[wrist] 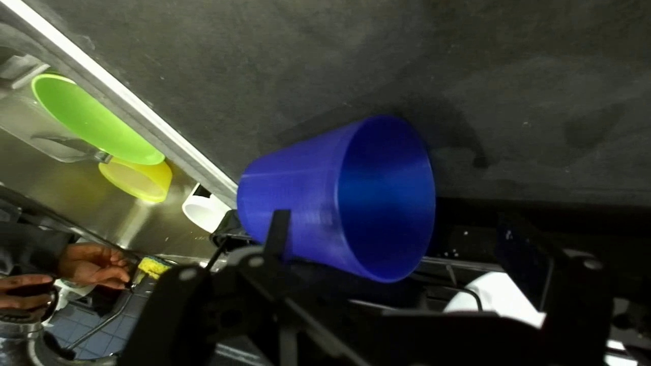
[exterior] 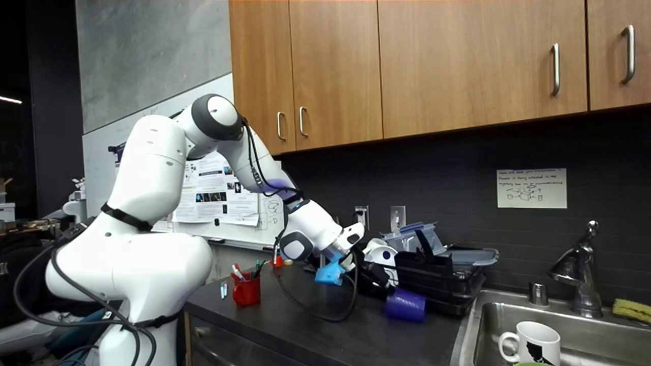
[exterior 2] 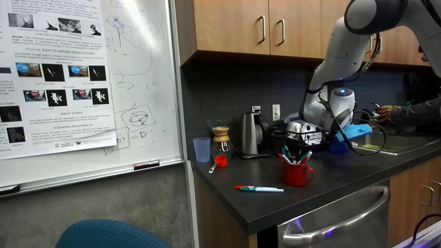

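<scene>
I see one white arm [exterior: 152, 162] stretched out, elbow [exterior: 218, 114] bent up high, forearm [exterior: 267, 162] slanting steeply down to the wrist [exterior: 313, 229]. Black straps [exterior: 126, 217] round the limb lower down. Dark cables [exterior: 257, 175] run along the forearm; one hangs in a loose loop off the wrist. Blue light [exterior 2: 342, 91] lit on the wrist joint, light-blue piece [exterior 2: 355, 132] just below it. Gripper [wrist: 396, 223] spread wide, fingers [wrist: 277, 234] well apart, dark and blurry; from where I stand its outline is hard to make out.

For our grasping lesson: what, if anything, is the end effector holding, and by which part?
Nothing; the end effector stands open, nearest the sideways blue tapered plastic cup.
</scene>
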Controlling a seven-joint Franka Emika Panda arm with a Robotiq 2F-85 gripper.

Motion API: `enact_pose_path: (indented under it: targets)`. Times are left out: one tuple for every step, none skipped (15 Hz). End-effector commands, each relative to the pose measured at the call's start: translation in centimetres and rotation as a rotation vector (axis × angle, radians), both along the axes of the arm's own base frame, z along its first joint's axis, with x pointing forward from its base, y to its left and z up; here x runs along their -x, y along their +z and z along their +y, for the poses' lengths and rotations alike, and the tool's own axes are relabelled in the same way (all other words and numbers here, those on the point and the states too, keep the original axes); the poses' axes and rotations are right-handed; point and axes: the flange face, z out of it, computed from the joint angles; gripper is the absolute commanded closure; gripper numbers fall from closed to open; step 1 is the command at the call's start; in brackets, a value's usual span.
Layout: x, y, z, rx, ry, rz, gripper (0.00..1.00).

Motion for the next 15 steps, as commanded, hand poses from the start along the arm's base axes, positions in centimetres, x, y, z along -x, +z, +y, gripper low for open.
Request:
enact_pose_path:
  targets:
    - [-0.6, 0.1, -0.7, 0.050, -0.046, -0.018, 0.00]
    - [-0.5, 0.1, -0.9, 0.056, -0.055, -0.016, 0.00]
    - [-0.5, -0.1, -1.2, 0.060, -0.065, -0.016, 0.00]
    - [-0.4, -0.2, -1.5, 0.066, -0.073, -0.014, 0.00]
    - [-0.3, -0.4, -1.7, 0.068, -0.081, -0.011, 0.00]
    - [-0.3, -0.6, -1.9, 0.071, -0.088, -0.008, 0.00]
    - [-0.2, -0.8, -2.1, 0.074, -0.093, -0.004, 0.00]
    - [-0.2, -1.0, -2.2, 0.077, -0.097, -0.001, 0.00]
    - [-0.2, -1.1, -2.3, 0.081, -0.101, 0.000, 0.00]
    - [-0.1, -1.2, -2.4, 0.085, -0.104, 0.003, 0.00]
    - [-0.3, -1.3, -2.6, 0.090, -0.106, 0.002, 0.00]
    - [-0.3, -1.4, -2.7, 0.096, -0.109, 0.003, 0.00]
    - [-0.6, -1.4, -2.9, 0.102, -0.110, 0.001, 0.00]
    - [-0.8, -1.5, -3.0, 0.109, -0.112, 0.001, 0.00]
    - [-1.0, -1.4, -3.2, 0.116, -0.113, -0.001, 0.00]
